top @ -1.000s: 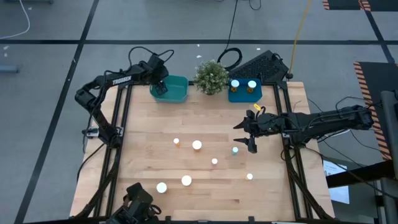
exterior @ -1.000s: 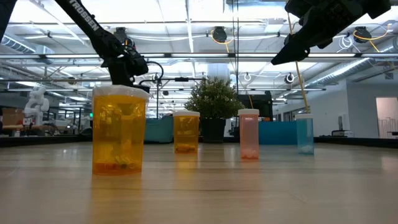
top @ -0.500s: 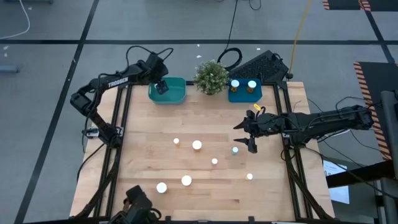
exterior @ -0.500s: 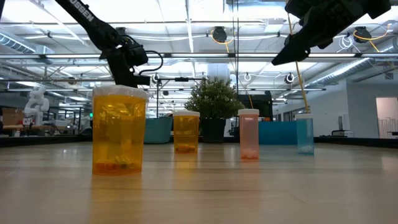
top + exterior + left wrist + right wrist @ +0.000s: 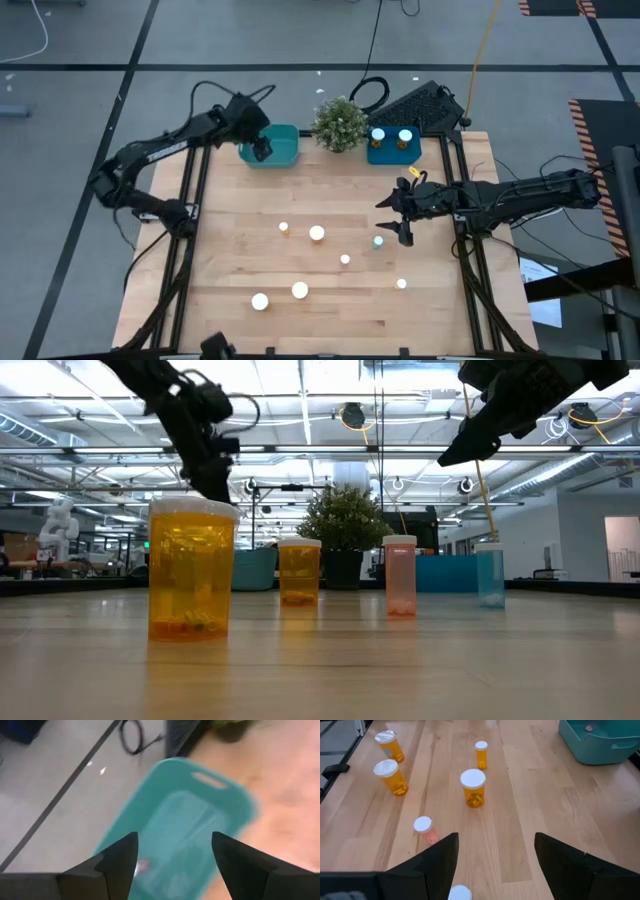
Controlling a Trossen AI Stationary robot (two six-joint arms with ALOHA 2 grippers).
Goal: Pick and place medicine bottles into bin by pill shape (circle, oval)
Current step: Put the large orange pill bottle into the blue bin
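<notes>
The left gripper (image 5: 262, 148) is held above the teal bin (image 5: 283, 146) at the table's far edge, just left of the potted plant (image 5: 339, 123); its fingers (image 5: 117, 862) are spread apart with nothing between them, and the bin's interior is seen through the gap in the left wrist view. The blue bin (image 5: 393, 146) is set on the other side of the plant, also against the far edge, and two white-capped bottles (image 5: 405, 136) are seen inside it. The right gripper (image 5: 400, 212) is held over the right-centre of the table (image 5: 230, 210), its fingers (image 5: 437, 860) parted and empty, just above and beside a small teal-tinted bottle (image 5: 378, 241). The remaining medicine bottles are stood upright and scattered across the middle and near part of the table: a small one (image 5: 284, 228) beside a larger one (image 5: 317, 233), a small one (image 5: 345, 259) towards the centre, two larger ones (image 5: 300, 290) (image 5: 260, 301) near the front edge, and one (image 5: 402, 284) towards the right front. All are kept well apart from one another, with bare wood between them. A wide band of clear tabletop is left between the bins at the back and the nearest bottles, and the far-left strip of the table is unoccupied. In the low view an amber bottle (image 5: 191, 570) is seen closest to the camera.
</notes>
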